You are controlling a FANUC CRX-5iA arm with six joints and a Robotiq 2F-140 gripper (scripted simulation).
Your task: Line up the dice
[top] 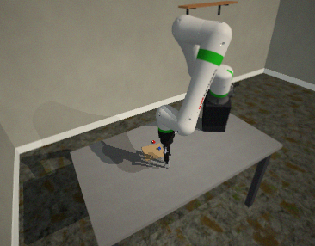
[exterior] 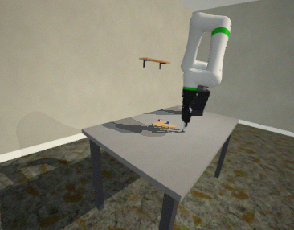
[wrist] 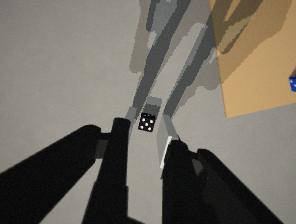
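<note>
A black die (wrist: 146, 122) with white pips lies on the grey table, off the mat, between my two fingertips. My gripper (wrist: 146, 122) stands straight down around it, low over the table, with the fingers set narrow and a small gap beside the die. In the top and exterior views the gripper (top: 167, 164) (exterior: 184, 128) is just off the near edge of the tan mat (top: 152, 151) (exterior: 164, 125) (wrist: 255, 55). A blue die (top: 159, 148) (wrist: 292, 83) sits on the mat. A red die (top: 153, 141) (exterior: 158, 120) sits by the mat's far edge.
The black base block (top: 216, 115) of the arm stands at the table's far right corner. A wooden shelf (exterior: 154, 61) hangs on the wall well above the table.
</note>
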